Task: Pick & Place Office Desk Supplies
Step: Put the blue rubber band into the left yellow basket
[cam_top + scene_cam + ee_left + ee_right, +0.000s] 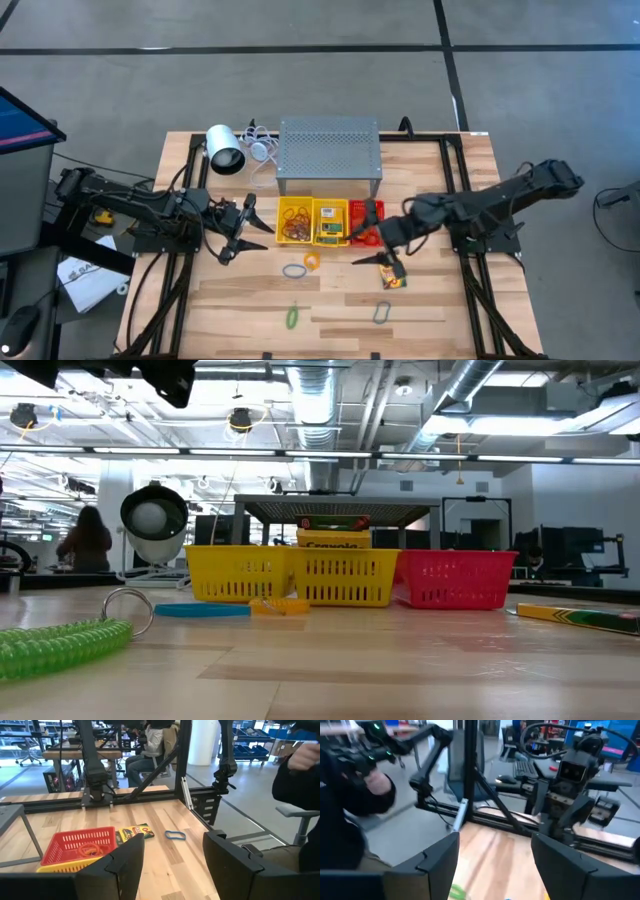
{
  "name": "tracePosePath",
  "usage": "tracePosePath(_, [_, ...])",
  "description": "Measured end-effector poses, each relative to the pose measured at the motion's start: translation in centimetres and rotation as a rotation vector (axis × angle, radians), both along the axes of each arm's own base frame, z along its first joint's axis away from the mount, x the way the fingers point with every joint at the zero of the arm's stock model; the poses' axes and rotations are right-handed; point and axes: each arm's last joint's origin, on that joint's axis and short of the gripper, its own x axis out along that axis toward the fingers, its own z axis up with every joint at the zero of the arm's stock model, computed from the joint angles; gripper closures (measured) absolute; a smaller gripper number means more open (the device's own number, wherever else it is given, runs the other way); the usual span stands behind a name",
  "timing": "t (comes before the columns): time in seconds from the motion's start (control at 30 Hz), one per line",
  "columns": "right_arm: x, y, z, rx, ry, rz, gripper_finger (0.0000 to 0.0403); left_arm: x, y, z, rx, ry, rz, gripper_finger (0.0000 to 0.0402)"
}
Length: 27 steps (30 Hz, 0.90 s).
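Right gripper (378,262) jaws wide, empty; crayon box (392,277) on the table just at its 5 o'clock, long axis roughly 11-to-5. Left gripper (243,233) also spread, holding nothing, well apart at 9 o'clock. Right arm nearer.

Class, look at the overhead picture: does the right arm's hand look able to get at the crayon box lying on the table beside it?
Probably yes. The right hand is open and empty, much higher than the crayon box, which lies on bare table outside the baskets, with nothing between them.
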Motion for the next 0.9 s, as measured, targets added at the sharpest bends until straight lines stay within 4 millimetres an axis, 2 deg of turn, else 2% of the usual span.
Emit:
tracePosePath(0.23, [-2.6,0.4,-5.0,0.134,-0.011,0.034,0.0159,0.6,-0.1,-0.3,-0.043,0.024,0.006,0.0202])
tracePosePath(0.43, [-3.2,1.4,-8.4,0.186,0.048,0.059,0.0159,2.9,-0.7,-1.5,-0.067,0.03,0.003,0.0202])
tracePosePath(0.6, [-3.7,2.2,-11.0,0.217,0.17,-0.061,0.0159,4.6,-1.7,-3.1,-0.061,0.055,-0.023,0.0202])
tracePosePath(0.9, [-3.8,3.1,-12.4,0.244,0.264,-0.102,0.0159,7.0,-4.7,-5.0,0.048,0.227,0.042,0.0202])
